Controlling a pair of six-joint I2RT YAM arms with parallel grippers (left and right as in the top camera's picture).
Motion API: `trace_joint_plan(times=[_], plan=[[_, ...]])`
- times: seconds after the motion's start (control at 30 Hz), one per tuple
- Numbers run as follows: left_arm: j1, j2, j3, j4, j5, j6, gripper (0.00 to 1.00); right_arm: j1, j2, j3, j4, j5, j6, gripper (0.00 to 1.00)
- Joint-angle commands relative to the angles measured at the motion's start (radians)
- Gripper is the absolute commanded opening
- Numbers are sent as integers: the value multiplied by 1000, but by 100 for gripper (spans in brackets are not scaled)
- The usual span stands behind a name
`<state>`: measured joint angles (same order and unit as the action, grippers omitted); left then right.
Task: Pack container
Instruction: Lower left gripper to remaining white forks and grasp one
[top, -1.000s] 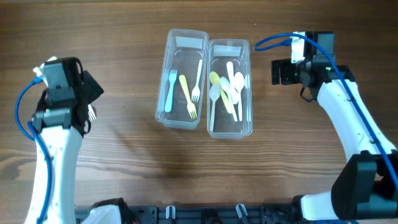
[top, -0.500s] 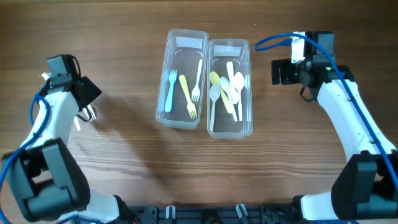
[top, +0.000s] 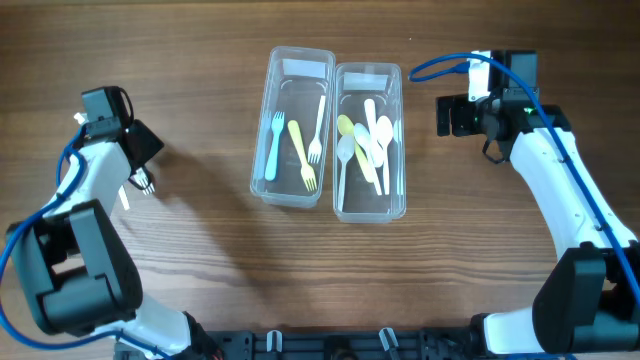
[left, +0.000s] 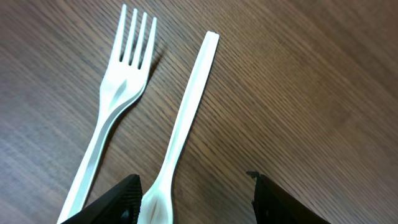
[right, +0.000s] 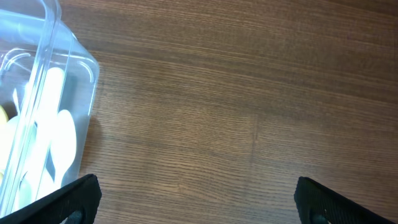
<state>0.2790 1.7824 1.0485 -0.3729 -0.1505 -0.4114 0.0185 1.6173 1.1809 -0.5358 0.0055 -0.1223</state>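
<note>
Two clear containers stand side by side mid-table. The left container (top: 292, 125) holds a blue, a yellow and a white fork; the right container (top: 368, 140) holds several white and yellow spoons. At the far left, my left gripper (top: 138, 150) is low over two loose white utensils on the wood: a fork (left: 118, 106) and a second piece (left: 186, 106) whose handle points away. That piece's wide end lies between my open left gripper (left: 196, 202), close to the left finger (left: 121, 199). My right gripper (top: 447, 115) hovers open and holds nothing beside the right container (right: 37, 124).
Bare wooden tabletop (top: 300, 260) surrounds the containers. Blue cables run along both arms. A black rail (top: 330, 345) lines the near edge of the table.
My left wrist has moved down toward the table, its arm has swung into a new pose, and its jaws have narrowed around the white utensil. The right arm has not moved.
</note>
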Motion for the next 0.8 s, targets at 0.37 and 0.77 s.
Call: trace_joint_plan(times=[0.37, 0.77], plan=[[18, 118, 5, 29, 13, 64, 35, 1, -5, 2, 3, 17, -8, 100], [18, 92, 8, 33, 103, 64, 4, 1, -5, 2, 3, 17, -9, 100]])
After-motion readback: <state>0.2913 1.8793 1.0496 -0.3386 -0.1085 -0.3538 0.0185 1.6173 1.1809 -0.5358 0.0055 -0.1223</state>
